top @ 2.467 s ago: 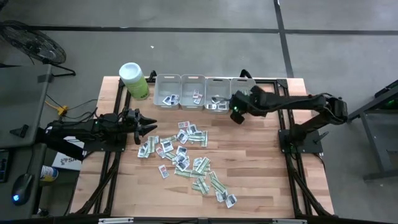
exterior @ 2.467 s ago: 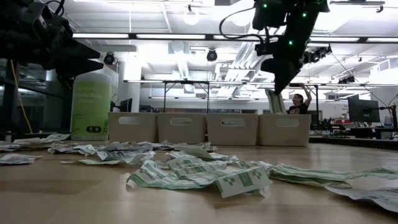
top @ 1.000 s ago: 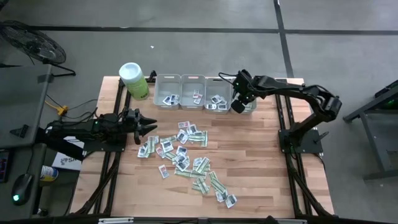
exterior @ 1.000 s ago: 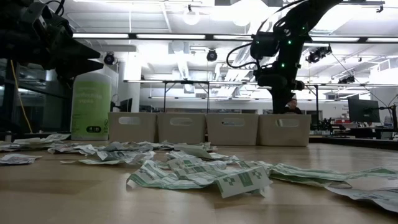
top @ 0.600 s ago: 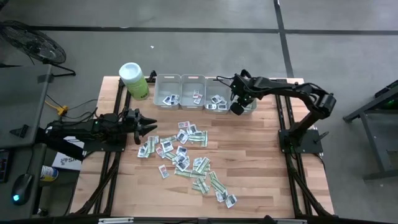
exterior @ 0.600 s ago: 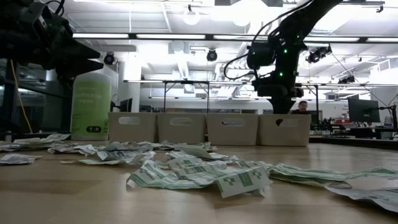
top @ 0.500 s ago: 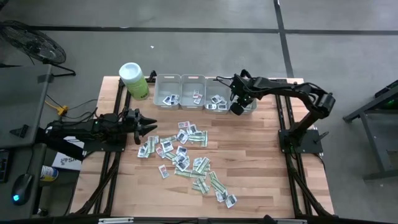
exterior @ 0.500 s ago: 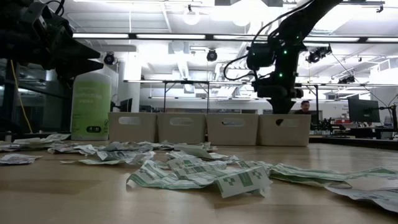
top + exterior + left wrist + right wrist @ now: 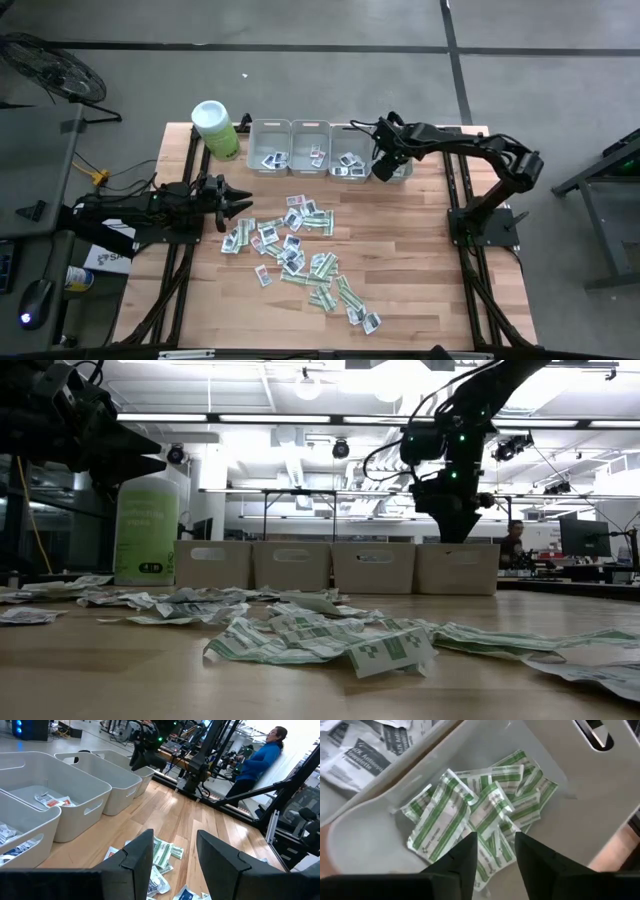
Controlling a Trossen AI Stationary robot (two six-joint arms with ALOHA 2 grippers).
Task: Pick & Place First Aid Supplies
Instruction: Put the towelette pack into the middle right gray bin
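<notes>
First aid supplies, small white and green-and-white packets (image 9: 295, 245), lie strewn over the table's middle (image 9: 300, 630). More of them lie in the grey bins at the far edge. My right gripper (image 9: 381, 172) hangs over the rightmost bin (image 9: 395, 165), pointing steeply down. It is open above a heap of green-and-white strips (image 9: 480, 812) on the bin's floor and touches none of them. My left gripper (image 9: 245, 203) waits open and level at the table's left, short of the pile (image 9: 165, 855).
The grey bins (image 9: 310, 148) stand in a row at the far edge. A lime-green canister (image 9: 215, 128) stands left of them. Bare wood lies right of the pile (image 9: 420, 260). A person (image 9: 255, 760) stands beyond the table.
My right gripper has stayed over the rightmost bin and tipped a little. In the low view its fingers now stand wider apart than a second ago: it has opened.
</notes>
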